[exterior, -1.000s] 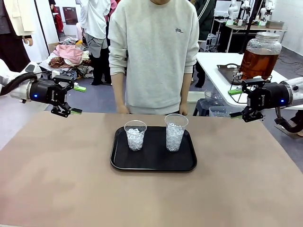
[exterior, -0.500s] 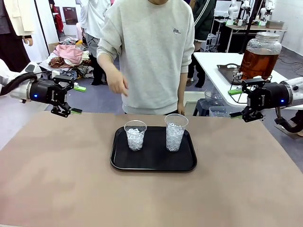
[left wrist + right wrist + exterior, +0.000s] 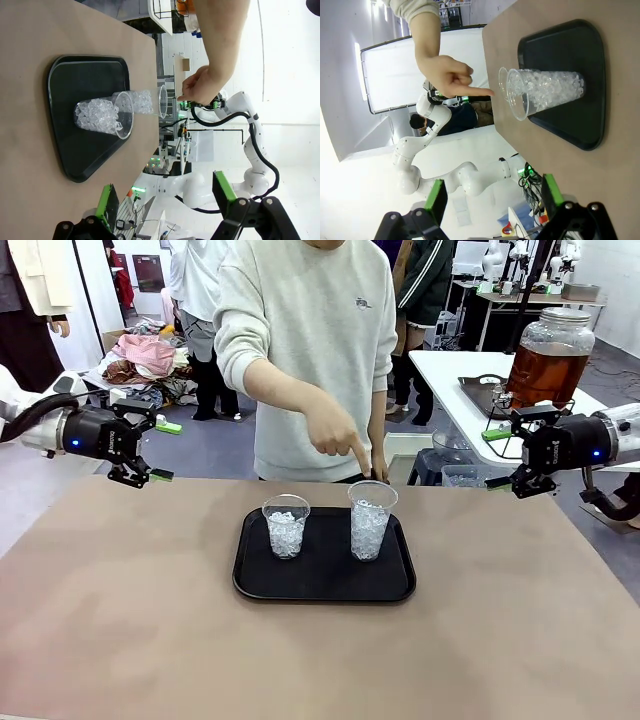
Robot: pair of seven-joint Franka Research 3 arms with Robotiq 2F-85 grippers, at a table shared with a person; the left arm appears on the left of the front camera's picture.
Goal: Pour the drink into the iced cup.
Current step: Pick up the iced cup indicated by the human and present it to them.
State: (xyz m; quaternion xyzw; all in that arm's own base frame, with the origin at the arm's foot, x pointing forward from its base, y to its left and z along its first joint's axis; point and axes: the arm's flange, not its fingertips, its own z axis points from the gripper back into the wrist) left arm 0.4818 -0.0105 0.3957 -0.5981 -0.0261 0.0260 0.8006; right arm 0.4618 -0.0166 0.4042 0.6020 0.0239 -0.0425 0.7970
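Front view has a person at the far side pointing an index finger down from the hand at the rim of the taller clear plastic cup of ice. This cup stands on the right half of the black rectangular plastic tray, beside a shorter clear cup of ice. The drink, amber-brown liquid in a large round glass jar with a metal lid, sits on a white side table, well apart from the tray and beyond the right gripper. That gripper hangs with jaws spread and nothing between them. The left gripper, off the tray's left, is likewise released and empty. The step in hand looks like reading which cup is meant; the fingertip is at the taller one, so that should be the target. The right arm is nearer the jar and seems the natural one to fetch it. The jar looks heavy, smooth and wide, so a secure hold and slow tilt matter. The light cups could tip if bumped.
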